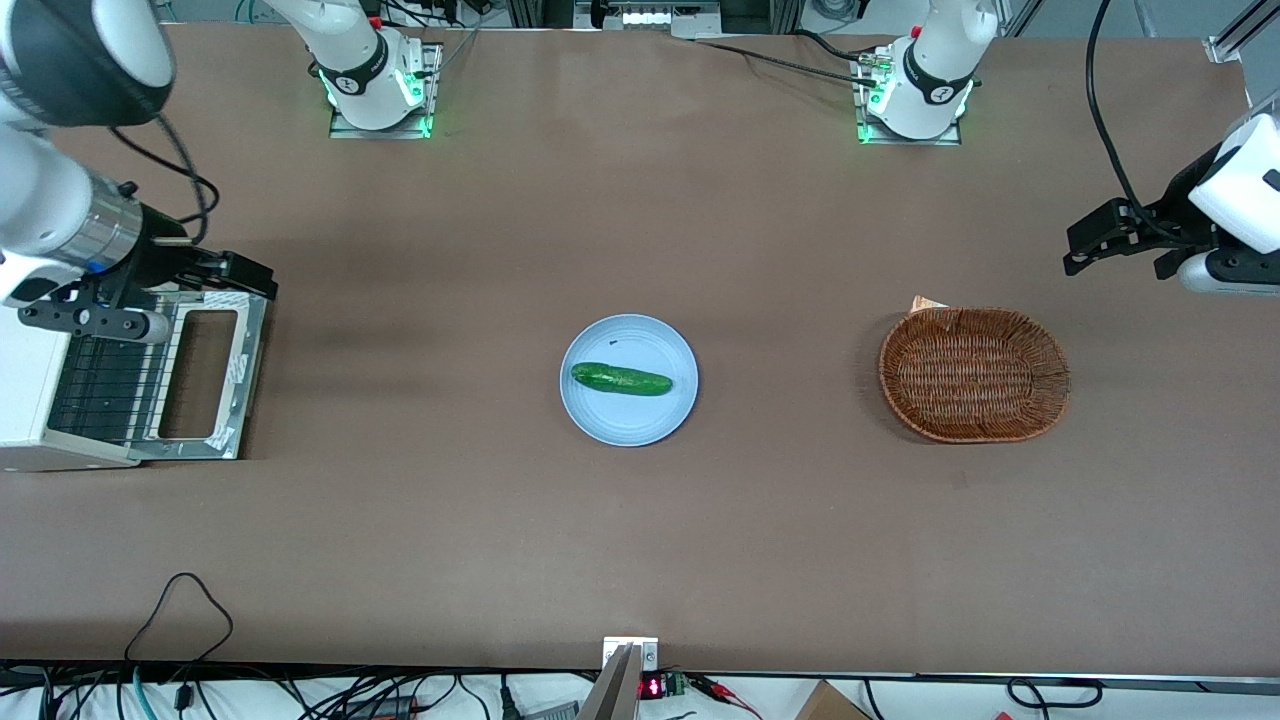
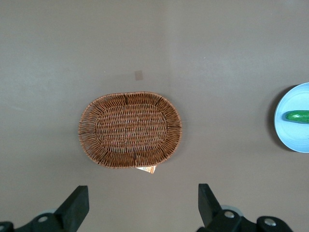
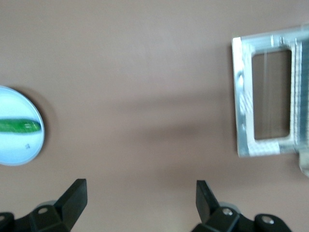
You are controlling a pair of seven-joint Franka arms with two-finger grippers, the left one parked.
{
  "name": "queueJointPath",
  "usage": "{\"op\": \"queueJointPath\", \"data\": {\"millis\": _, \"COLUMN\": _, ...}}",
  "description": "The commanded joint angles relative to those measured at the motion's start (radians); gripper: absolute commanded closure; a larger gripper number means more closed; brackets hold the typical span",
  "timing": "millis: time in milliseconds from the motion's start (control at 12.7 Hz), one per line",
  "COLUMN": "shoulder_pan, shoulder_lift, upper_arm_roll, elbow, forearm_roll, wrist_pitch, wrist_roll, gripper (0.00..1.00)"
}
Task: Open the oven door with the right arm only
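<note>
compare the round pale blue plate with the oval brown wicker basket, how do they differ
The round pale blue plate is smooth and plain; the oval brown wicker basket is woven and larger. The plate holds a green cucumber; the basket holds nothing, with a paper scrap poking from under its rim. The plate lies nearer the open oven door, beside which the right gripper hovers, fingers open. Both rest flat on the brown table.

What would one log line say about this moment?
oven door: lying open flat | gripper: open, holding nothing, above table beside door | cucumber: on plate
</note>
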Motion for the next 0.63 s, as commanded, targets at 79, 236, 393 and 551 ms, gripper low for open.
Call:
{"op": "queueJointPath", "data": {"millis": 79, "shoulder_pan": 0.044, "shoulder_lift": -0.134, "upper_arm_roll": -0.029, "elbow": -0.165, "forearm_roll": 0.008, "wrist_pitch": 0.099, "wrist_roll": -0.083, "gripper": 0.00}}
{"op": "queueJointPath", "data": {"millis": 236, "shoulder_pan": 0.041, "shoulder_lift": -0.136, "upper_arm_roll": -0.055, "elbow": -0.157, "forearm_roll": 0.017, "wrist_pitch": 0.056, "wrist_roll": -0.093, "gripper": 0.00}}
{"op": "queueJointPath", "data": {"millis": 393, "shoulder_pan": 0.039, "shoulder_lift": -0.133, "upper_arm_roll": -0.055, "elbow": -0.148, "forearm_roll": 0.011, "wrist_pitch": 0.018, "wrist_roll": -0.110, "gripper": 0.00}}
{"op": "queueJointPath", "data": {"millis": 551, "shoulder_pan": 0.039, "shoulder_lift": -0.131, "upper_arm_roll": -0.055, "elbow": -0.148, "forearm_roll": 0.009, "wrist_pitch": 0.016, "wrist_roll": -0.108, "gripper": 0.00}}
